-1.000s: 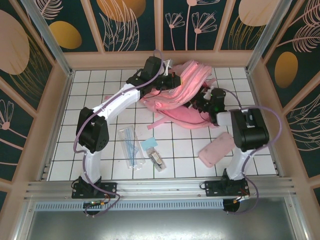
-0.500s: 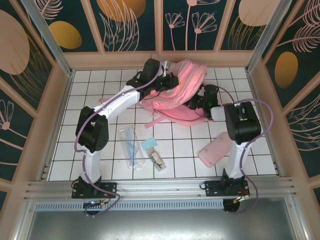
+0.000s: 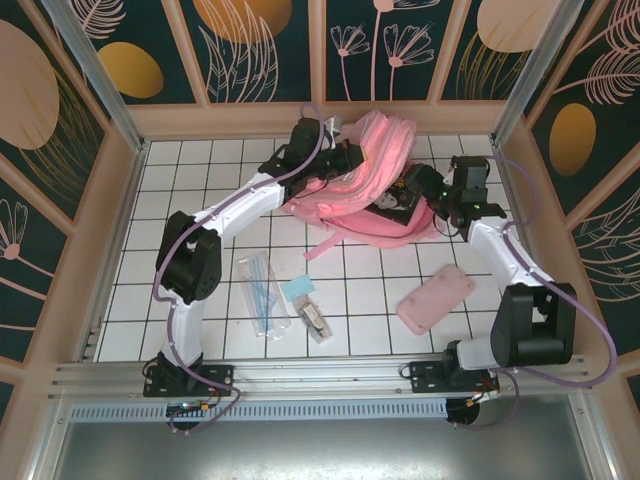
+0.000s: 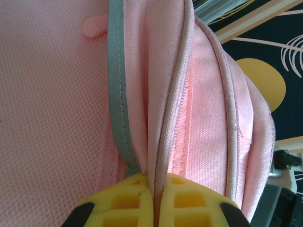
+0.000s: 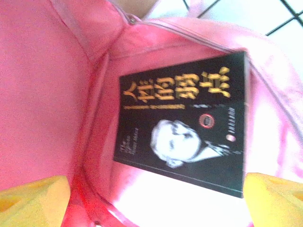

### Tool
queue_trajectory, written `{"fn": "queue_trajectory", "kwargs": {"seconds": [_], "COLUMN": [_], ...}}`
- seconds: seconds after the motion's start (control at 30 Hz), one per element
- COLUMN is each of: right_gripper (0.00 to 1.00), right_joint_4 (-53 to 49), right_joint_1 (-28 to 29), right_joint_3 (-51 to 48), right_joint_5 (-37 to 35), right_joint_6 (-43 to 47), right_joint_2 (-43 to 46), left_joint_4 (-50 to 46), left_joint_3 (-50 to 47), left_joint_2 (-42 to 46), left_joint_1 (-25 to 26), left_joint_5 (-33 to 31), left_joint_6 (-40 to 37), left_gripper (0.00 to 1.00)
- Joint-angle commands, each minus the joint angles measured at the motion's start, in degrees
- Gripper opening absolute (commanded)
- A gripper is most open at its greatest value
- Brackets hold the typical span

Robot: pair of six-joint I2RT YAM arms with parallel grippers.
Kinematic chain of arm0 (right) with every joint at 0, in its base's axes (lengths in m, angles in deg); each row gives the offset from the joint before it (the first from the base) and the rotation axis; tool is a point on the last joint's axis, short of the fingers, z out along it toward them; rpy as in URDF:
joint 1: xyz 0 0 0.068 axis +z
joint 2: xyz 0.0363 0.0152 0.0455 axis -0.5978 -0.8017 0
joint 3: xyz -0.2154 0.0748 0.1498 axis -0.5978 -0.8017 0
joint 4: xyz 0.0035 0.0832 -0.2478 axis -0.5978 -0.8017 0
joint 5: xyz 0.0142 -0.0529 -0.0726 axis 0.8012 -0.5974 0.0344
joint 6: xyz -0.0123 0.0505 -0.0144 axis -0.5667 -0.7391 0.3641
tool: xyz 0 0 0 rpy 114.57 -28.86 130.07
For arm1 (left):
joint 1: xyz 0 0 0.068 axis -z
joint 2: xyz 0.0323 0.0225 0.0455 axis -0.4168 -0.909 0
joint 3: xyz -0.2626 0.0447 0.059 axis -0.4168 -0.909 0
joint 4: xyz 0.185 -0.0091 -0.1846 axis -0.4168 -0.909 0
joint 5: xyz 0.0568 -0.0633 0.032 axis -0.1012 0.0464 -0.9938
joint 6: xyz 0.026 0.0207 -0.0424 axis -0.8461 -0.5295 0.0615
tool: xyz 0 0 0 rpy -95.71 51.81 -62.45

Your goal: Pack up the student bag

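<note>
White tiled table (image 3: 200, 180), boxed in by wooden rails and dark panels painted with flowers. At the upper centre of the overhead view lies the pink bag (image 3: 375, 160), bunched up, with its mouth open toward the right. The left gripper (image 4: 154, 201) reaches it from the left. In the left wrist view its yellow fingers are pressed together on a fold of the bag's fabric, just beside a grey-trimmed seam. The right gripper (image 5: 154, 201) sits at the bag's right side, facing the opening. Its yellow fingers (image 5: 33, 196) are spread wide, out at the lower corners of the right wrist view, and hold nothing. Inside the bag, between those fingers in the picture, lies a black book (image 5: 189, 127) with gold lettering and a man's face on the cover. Lower on the table, well apart from the bag, a flat pink pouch (image 3: 435, 298) lies at lower right. A clear packet (image 3: 262, 290) lies left of centre, with small items just beside it.
</note>
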Motion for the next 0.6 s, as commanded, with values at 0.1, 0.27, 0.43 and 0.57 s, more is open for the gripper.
{"fn": "queue_trajectory", "kwargs": {"seconds": [0.1, 0.27, 0.43, 0.57], "right_gripper": [0.7, 0.41, 0.42, 0.39], "right_joint_4": [-2.29, 4.27, 6.63, 10.08], "right_joint_1": [0.11, -0.12, -0.58, 0.1], "right_joint_3": [-1.8, -2.5, 0.45, 2.4], "right_joint_5": [-1.3, -4.69, -6.69, -0.48], "right_joint_6": [4.64, 5.28, 6.22, 6.13], "right_joint_2": [-1.52, -6.84, -15.42, -21.69], "left_joint_4": [11.55, 13.69, 15.54, 15.38], "left_joint_3": [0.95, -1.48, -3.96, -4.16], "left_joint_2": [0.94, 2.94, 4.74, 5.08], "left_joint_1": [0.14, 0.18, 0.16, 0.1], "left_joint_5": [1.43, 2.87, 4.37, 4.43], "left_joint_6": [1.9, 3.48, 5.19, 4.92], "left_gripper": [0.0, 0.0, 0.0, 0.0]}}
